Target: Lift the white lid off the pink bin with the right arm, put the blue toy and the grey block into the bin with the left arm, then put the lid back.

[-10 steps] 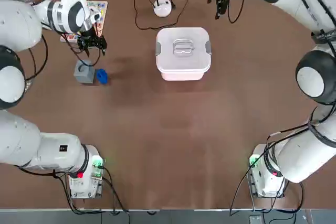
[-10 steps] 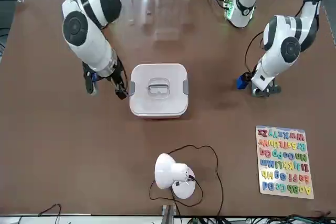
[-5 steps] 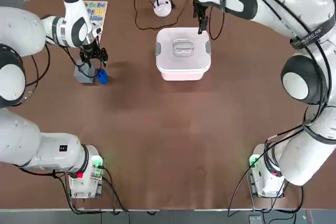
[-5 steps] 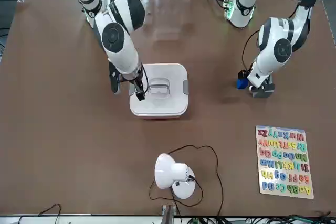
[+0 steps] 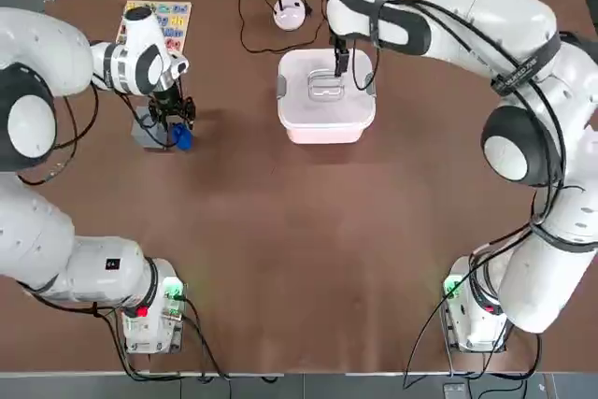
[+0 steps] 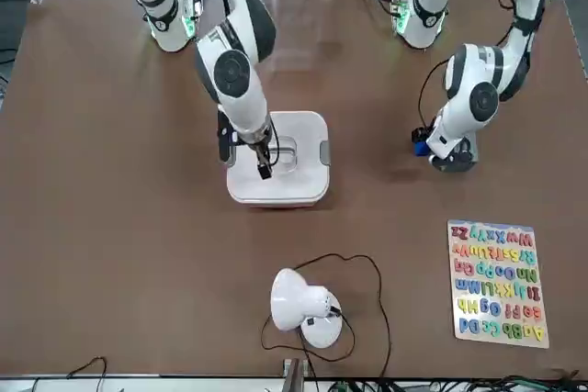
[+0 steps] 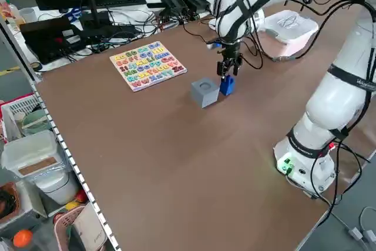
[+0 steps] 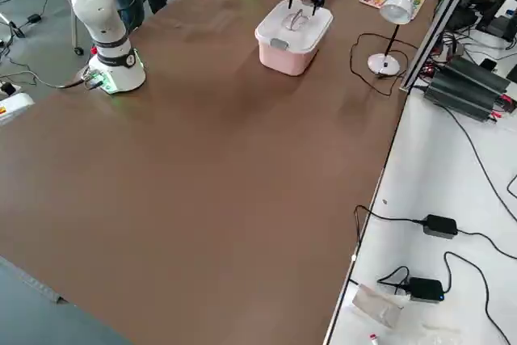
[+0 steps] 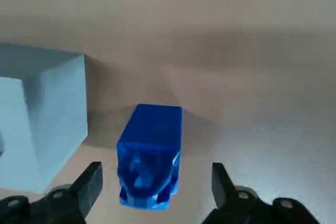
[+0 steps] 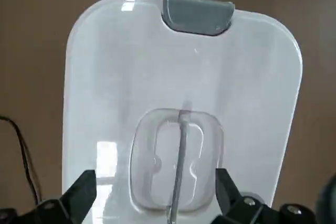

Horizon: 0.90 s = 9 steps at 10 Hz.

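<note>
A: Two grippers are at work, so which step are you in?

B: You're opening the job. The white lid (image 5: 326,85) sits on the pink bin (image 5: 327,128), mid-table toward the far side, so lifting it off comes first.

A: Near to far, then, what do I have?

B: Nearest you on your left, the left gripper (image 9: 155,182) is low over the blue toy (image 9: 149,153), fingers spread with the toy between them and gaps on both sides: nothing grasped. The grey block (image 9: 39,119) stands just beside the toy. Farther out, the right gripper (image 10: 155,192) hangs above the lid, fingers released and wide, straddling the recessed handle (image 10: 177,163) without touching it, as far as I can judge.

A: And the next move?

B: I'd say lower the right gripper so its fingers bracket the handle bar, clench, then lift straight up. Hold the toy back until the bin is open. The alphabet puzzle (image 5: 166,23) and the lamp (image 5: 290,12) lie beyond, out of the way
</note>
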Motion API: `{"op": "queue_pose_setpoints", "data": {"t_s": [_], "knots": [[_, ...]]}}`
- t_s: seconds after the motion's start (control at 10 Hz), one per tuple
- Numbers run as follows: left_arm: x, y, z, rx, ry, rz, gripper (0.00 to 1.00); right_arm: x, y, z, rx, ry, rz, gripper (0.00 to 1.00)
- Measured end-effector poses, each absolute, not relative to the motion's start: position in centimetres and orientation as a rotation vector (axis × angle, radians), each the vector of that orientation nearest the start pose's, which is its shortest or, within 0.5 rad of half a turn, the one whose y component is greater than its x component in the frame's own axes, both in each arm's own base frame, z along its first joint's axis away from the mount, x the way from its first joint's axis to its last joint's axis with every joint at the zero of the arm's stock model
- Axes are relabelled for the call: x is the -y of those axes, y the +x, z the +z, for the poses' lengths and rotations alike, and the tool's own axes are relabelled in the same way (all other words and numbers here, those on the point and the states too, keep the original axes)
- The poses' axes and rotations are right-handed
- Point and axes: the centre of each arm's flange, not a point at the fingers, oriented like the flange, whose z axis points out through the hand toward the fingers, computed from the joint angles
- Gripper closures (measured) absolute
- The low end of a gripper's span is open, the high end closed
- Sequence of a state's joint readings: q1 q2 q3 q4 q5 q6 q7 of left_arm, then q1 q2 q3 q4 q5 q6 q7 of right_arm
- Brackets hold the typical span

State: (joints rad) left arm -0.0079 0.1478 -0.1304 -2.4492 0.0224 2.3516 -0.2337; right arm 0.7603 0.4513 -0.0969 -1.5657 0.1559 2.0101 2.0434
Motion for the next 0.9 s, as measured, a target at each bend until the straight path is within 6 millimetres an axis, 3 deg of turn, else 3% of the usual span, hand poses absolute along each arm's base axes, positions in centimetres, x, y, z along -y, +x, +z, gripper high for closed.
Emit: {"op": "queue_pose_setpoints", "data": {"t_s": [0.1,0.2,0.3,0.5,0.6,0.8,0.9], "knots": [[6.4,45.2,21.7,0.118,-3.075,0.389,0.11,-43.8,52.3,37.7,-2.058,-2.359,0.154,0.00],[6.4,45.0,21.4,0.117,-3.073,0.402,0.28,-44.3,52.0,37.1,-2.057,-2.370,0.155,0.00],[6.4,45.0,21.3,0.116,-3.072,0.407,0.37,-44.8,51.5,36.6,-2.052,-2.386,0.156,0.00],[6.4,45.2,21.5,0.115,-3.070,0.413,0.49,-46.4,49.9,35.0,-2.031,-2.425,0.156,0.00],[6.5,45.9,22.3,0.116,-3.065,0.430,0.49,-46.9,49.3,34.2,-2.025,-2.432,0.153,0.01],[6.7,49.2,26.2,0.127,-3.064,0.419,0.49,-46.8,49.5,33.8,-2.032,-2.424,0.147,0.13],[6.7,51.5,29.2,0.151,-3.068,0.397,0.49,-46.4,49.8,33.8,-2.040,-2.415,0.143,0.30]]}}
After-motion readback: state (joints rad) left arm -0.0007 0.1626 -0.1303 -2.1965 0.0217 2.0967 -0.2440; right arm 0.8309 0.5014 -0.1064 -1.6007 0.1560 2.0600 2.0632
